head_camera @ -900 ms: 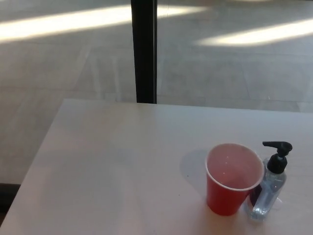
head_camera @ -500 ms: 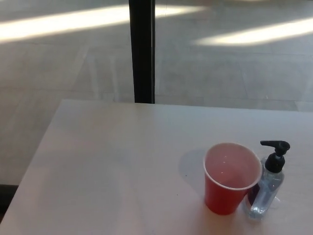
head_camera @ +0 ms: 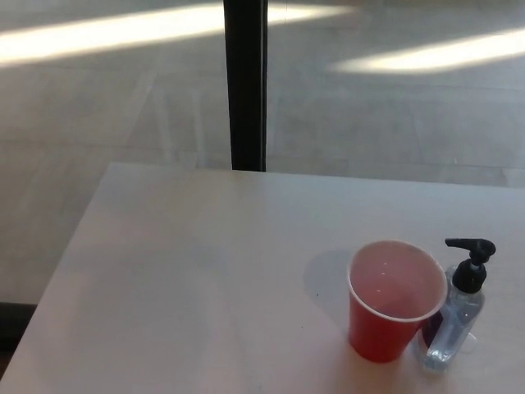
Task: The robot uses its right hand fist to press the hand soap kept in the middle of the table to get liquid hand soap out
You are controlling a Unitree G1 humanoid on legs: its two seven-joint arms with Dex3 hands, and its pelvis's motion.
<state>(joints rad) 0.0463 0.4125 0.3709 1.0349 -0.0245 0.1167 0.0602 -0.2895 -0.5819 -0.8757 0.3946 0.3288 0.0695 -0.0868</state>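
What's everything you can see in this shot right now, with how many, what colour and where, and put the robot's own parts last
Table: one, pale whitish top, filling the lower part of the view.
Cup: one, red outside and pale inside, upright and open at the top, on the table toward the robot's right.
Soap bottle: one, clear body with a black pump head, upright, right beside the cup on its right, partly hidden by it.
Post: one, black, vertical, beyond the table's far edge.
Floor: grey, with bright bands of light, beyond the table.
Robot's left hand: not in view.
Robot's right hand: not in view.
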